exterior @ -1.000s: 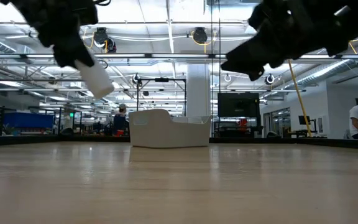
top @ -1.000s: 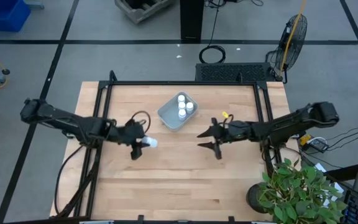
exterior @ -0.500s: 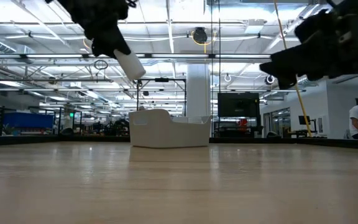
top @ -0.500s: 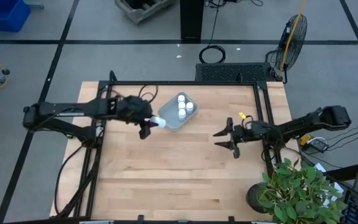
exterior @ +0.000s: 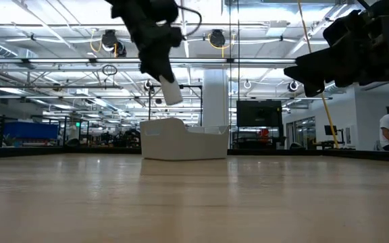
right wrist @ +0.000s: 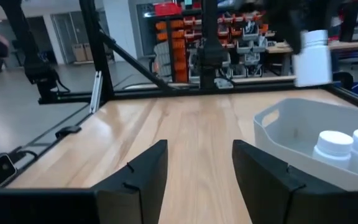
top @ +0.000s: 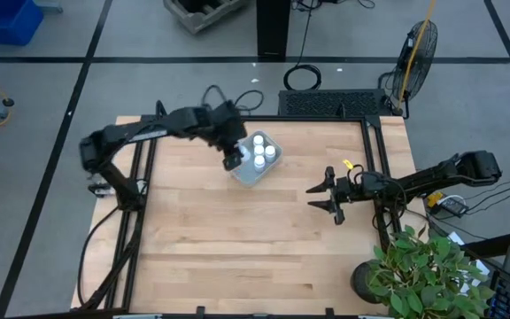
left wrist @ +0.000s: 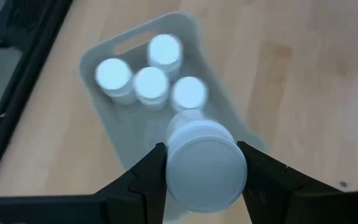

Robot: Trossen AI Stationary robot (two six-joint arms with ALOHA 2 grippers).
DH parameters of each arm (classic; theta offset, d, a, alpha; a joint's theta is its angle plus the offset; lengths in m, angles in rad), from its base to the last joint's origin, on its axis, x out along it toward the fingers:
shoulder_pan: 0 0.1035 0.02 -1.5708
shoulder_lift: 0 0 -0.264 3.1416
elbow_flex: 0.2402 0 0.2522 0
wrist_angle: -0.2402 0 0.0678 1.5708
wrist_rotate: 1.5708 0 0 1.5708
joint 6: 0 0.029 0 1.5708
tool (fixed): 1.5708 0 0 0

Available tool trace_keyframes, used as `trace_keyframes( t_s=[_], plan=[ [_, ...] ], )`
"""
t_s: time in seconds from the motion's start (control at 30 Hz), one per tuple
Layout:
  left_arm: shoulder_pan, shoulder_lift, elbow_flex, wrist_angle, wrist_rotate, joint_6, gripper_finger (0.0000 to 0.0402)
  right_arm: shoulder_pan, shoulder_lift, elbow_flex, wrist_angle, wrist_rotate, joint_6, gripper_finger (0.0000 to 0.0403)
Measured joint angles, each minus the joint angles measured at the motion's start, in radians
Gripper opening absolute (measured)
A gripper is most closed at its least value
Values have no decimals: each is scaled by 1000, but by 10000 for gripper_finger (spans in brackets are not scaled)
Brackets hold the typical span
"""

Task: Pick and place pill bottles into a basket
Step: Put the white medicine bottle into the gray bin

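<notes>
The pale grey-blue basket point(top: 248, 173) stands at the table's far middle. Several white pill bottles point(left wrist: 151, 84) stand upright in it and also show in the right wrist view point(right wrist: 334, 146). My left gripper point(top: 232, 159) hangs over the basket's left part, shut on another white pill bottle point(exterior: 171, 91), well above the basket's rim point(exterior: 181, 131). My right gripper point(top: 326, 197) is open and empty above the table, to the right of the basket, its fingers pointing toward the basket point(right wrist: 291, 134). My left gripper pinches the pill bottle between its two fingers point(left wrist: 148, 174), one on each side of its round wall point(left wrist: 229, 163). The fingers come from above, slanting down. The bottle point(right wrist: 316, 59) hangs below them, tilted, clear of the basket and the table.
Black frame rails point(top: 149, 142) run along the table's left, far and right sides. A potted plant point(top: 423, 270) stands at the near right corner. Bare wood lies between the basket and the near edge point(top: 255, 257).
My left gripper has carried the pill bottle toward the table's far edge and to the right, from beside the basket to above it, keeping it held and clear of the table. My right gripper has drawn back a little toward the right edge, staying open.
</notes>
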Motion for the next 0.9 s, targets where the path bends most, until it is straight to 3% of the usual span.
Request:
trace_keyframes(
  t_s=[0.17,0.57,0.9],
  plan=[
    [54,123,103,-130,-4,30,167,0,0,0,-18,0,-2,171],
    [71,284,107,-104,-2,64,169,0,0,-1,-18,0,-2,171],
    [27,326,105,-53,17,68,179,0,0,-2,-19,1,-2,171]
  ],
)
